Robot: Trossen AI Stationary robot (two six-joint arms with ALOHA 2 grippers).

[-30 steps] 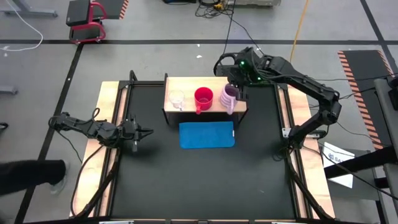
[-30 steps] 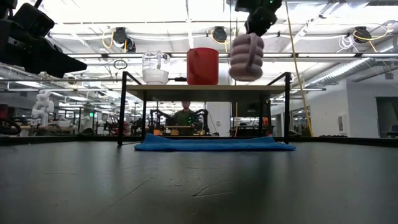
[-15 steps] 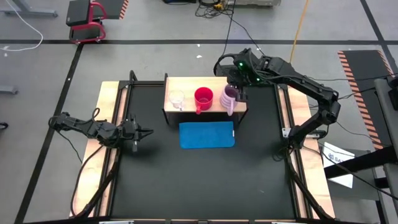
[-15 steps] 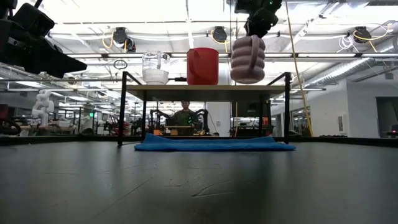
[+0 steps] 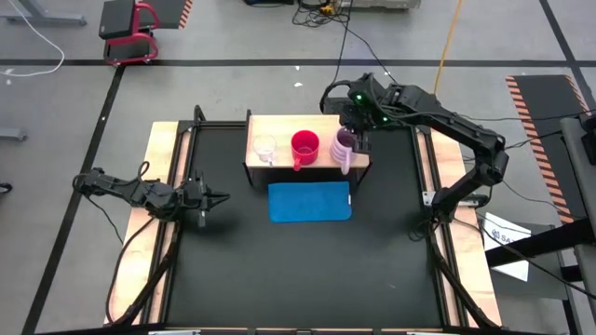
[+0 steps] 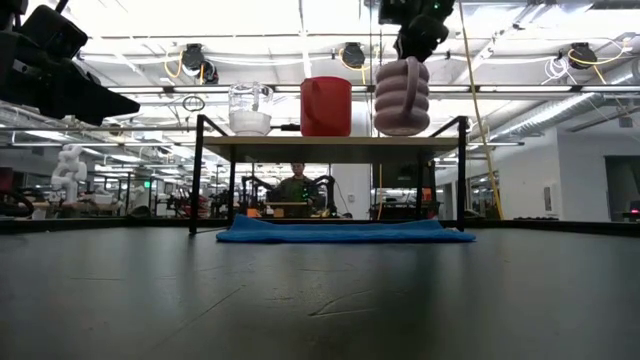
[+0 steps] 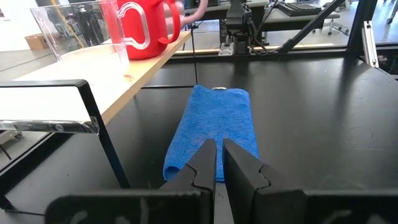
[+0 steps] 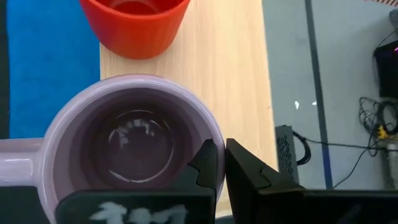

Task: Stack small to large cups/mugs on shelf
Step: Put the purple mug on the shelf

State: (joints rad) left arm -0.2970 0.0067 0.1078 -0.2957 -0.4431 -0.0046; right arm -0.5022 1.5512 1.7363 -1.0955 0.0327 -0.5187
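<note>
From the table-level camera, the blue mat [image 6: 345,232] lies nearest, with the shelf [image 6: 330,143] standing just behind it. On its board the clear glass cup [image 6: 249,109], red mug [image 6: 326,105] and lilac mug [image 6: 401,97] stand in a row, small to large. The right gripper [image 8: 219,163] pinches the lilac mug's rim, directly above it; the mug's base seems to rest on the board, though contact is hard to confirm. The left gripper [image 7: 219,163], fingers nearly together and empty, waits well apart at the table's left.
</note>
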